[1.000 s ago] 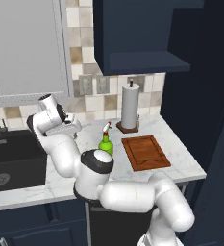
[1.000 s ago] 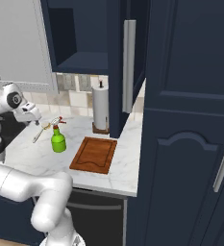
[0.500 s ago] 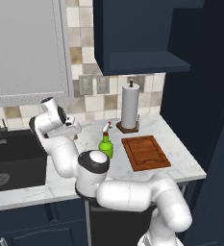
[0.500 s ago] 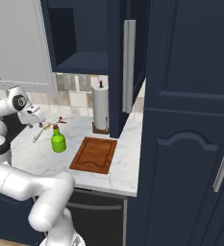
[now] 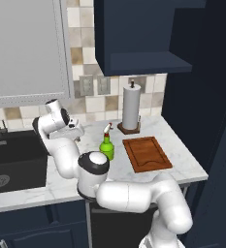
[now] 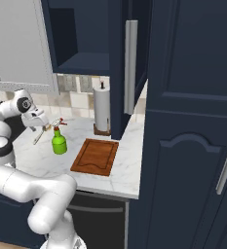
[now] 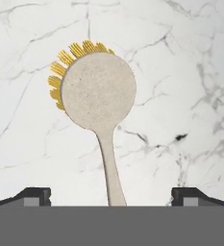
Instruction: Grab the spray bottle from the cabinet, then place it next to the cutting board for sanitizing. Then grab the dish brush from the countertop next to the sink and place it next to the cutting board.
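Note:
The dish brush [image 7: 98,91] lies flat on the white marble countertop [image 7: 180,72], its round tan head ringed with yellow bristles. Its slim handle runs down between my fingertips. My gripper [image 7: 111,196] hangs open straight above it, not touching. From the right base view the gripper [image 6: 37,122] hovers over the brush [image 6: 38,138] just left of the green spray bottle [image 6: 59,142]. That bottle [image 5: 106,147] stands upright on the counter beside the left edge of the cutting board [image 5: 146,153]. The black sink [image 5: 12,162] is left of my gripper [image 5: 73,131].
A white paper-towel roll [image 5: 131,106] stands behind the cutting board against the tiled wall. The navy wall cabinet [image 5: 138,43] hangs overhead, a light grey cabinet [image 5: 27,48] to its left. A tall navy cupboard [image 6: 193,121] bounds the counter's right end.
The hand has sunk a little toward the counter over the brush. The jaws stay open, and bottle, board and brush have not moved.

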